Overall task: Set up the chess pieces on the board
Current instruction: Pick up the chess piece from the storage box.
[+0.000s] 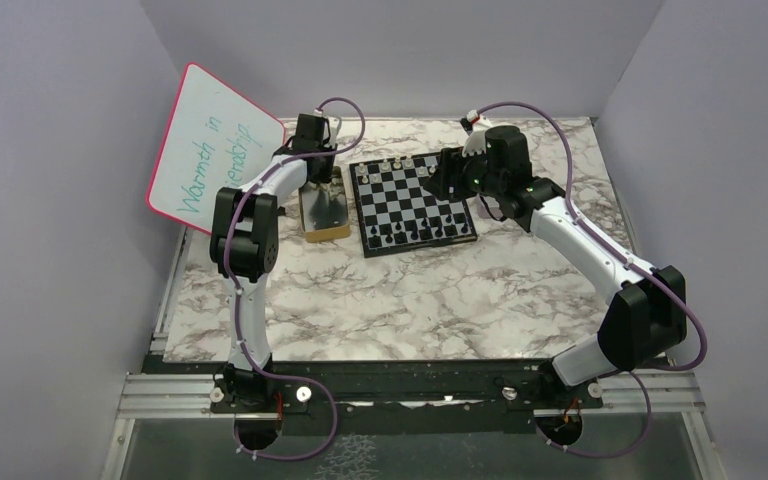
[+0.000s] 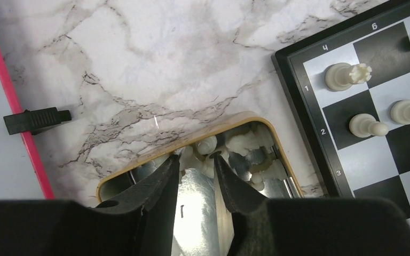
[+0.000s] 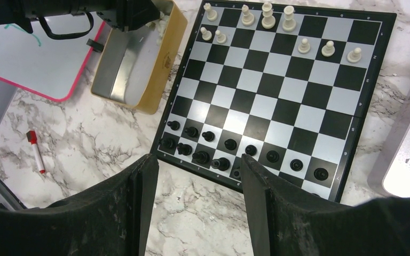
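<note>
Black-and-pale checked board [image 3: 277, 90] — grey-veined white marble table [image 3: 101, 146], pink-rimmed whiteboard [image 3: 48, 61].

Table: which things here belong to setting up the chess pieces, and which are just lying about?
For the job: board, white pieces, black pieces, tray holding more white pieces.
Lying about: whiteboard, marker.

pale lilac walls [image 1: 60, 150] around a marble-patterned tabletop [image 1: 410, 300] (grey veins on white)
</note>
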`<state>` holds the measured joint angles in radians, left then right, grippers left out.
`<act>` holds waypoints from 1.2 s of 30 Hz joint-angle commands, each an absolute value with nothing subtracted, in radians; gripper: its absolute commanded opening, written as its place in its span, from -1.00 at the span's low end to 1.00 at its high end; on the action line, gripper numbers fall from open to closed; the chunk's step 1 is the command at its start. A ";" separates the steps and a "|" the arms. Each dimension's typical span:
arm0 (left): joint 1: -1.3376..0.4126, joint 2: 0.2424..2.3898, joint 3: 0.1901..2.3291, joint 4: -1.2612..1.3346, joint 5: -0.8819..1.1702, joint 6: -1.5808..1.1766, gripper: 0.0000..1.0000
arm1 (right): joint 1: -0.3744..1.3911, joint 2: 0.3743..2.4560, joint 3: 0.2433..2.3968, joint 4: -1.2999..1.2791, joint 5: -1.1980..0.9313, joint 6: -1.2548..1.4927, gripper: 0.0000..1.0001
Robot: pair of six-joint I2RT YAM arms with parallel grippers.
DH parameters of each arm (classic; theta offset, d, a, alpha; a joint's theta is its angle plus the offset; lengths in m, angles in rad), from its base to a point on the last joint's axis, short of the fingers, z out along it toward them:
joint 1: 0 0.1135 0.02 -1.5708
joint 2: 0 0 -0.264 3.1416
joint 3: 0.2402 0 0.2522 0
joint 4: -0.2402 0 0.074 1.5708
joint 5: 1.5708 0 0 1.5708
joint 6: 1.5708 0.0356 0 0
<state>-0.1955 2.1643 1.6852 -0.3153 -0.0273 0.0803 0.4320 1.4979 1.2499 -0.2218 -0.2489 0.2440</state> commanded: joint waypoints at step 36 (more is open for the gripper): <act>-0.186 2.194 1.660 -0.330 0.070 0.256 -0.29 | 0.429 1.495 1.247 -0.206 -0.244 0.222 0.26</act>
<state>-0.1890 2.1769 1.6543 -0.3206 0.0143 0.2272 0.4320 1.4979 1.2499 -0.2218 -0.2493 0.2348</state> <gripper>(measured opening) 0.356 0.628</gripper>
